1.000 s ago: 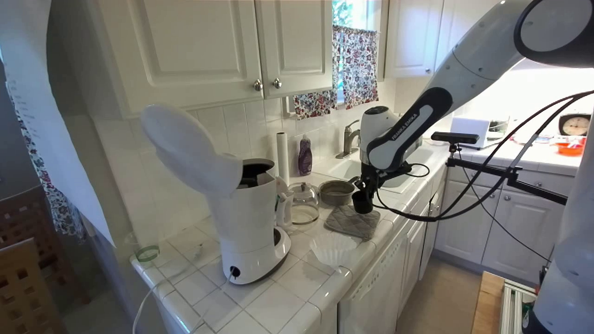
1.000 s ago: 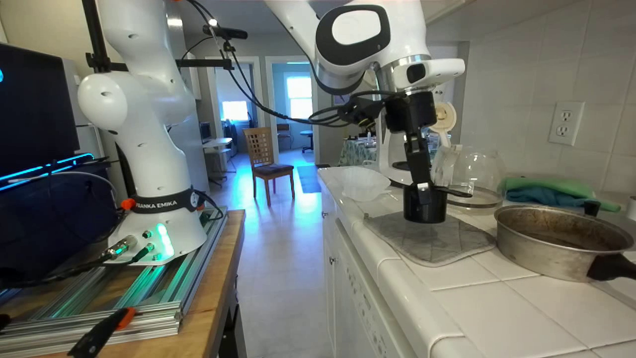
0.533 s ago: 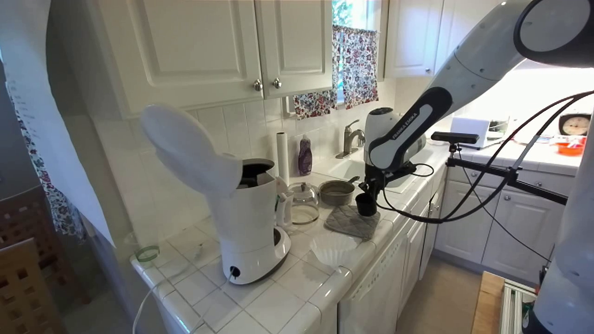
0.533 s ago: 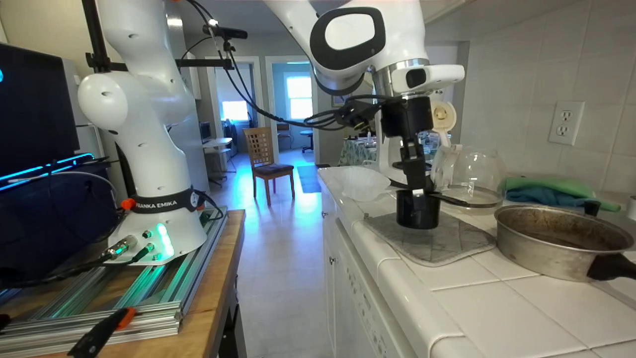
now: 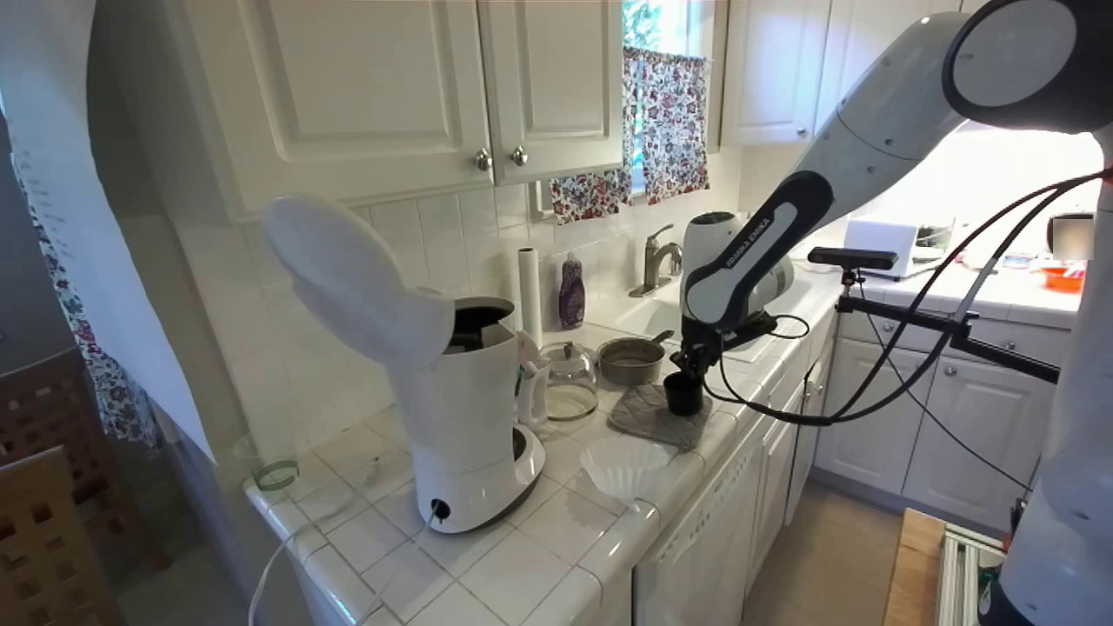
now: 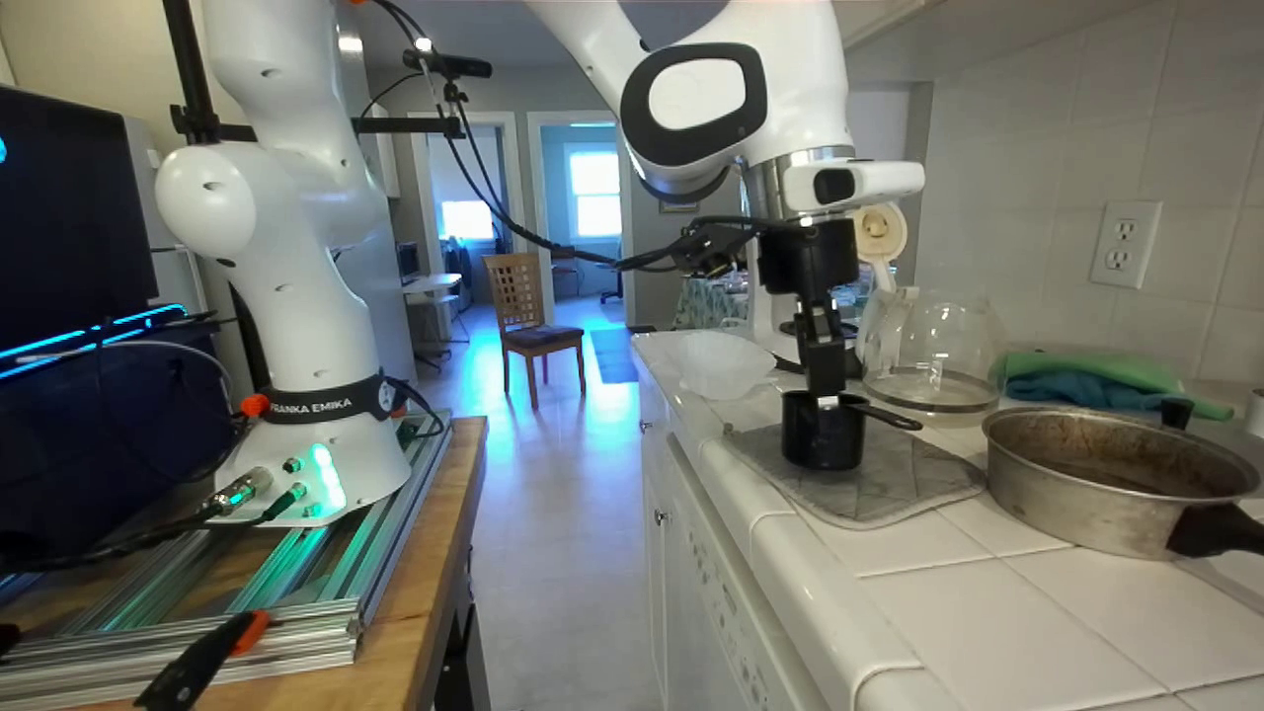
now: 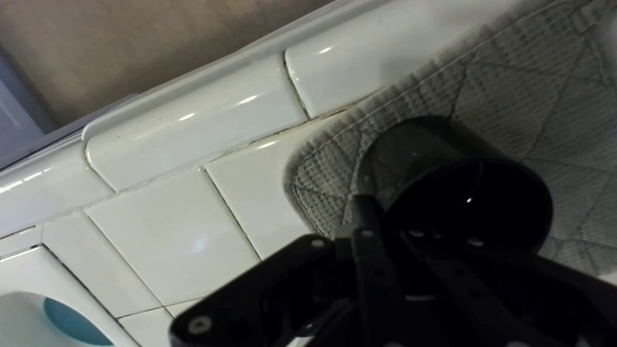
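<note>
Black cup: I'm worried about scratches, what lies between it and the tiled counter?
A gray quilted pad lies between the black cup and the tiled counter, in both exterior views.

The cup [image 7: 446, 159] has a smooth, glossy wall, while the pot holder [image 7: 535, 111] is matt quilted cloth with a rough waffle weave. Glazed, shiny tile covers the counter [image 7: 173, 236]. The pan [image 6: 1071, 502] looks dull, stained metal, the carafe [image 6: 953, 341] clear glass, the filter [image 5: 622, 465] pleated paper.
</note>
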{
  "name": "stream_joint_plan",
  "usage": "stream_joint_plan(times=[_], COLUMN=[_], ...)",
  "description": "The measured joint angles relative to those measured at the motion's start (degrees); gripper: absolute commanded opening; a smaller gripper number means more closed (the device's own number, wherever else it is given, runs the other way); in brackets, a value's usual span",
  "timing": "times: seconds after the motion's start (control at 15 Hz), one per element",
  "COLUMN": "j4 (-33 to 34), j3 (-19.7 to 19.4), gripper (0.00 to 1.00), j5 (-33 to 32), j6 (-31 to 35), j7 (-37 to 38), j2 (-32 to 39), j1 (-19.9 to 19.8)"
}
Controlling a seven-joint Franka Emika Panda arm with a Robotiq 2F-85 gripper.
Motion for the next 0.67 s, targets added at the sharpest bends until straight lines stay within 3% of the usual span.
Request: stream_joint_plan(times=[0.67], j4=[0.81], j3=[-2.4], gripper=[0.98], j5=[1.44], j6=[6.87], j7=[-0.87], j2=[-1.78], j1=[-0.19])
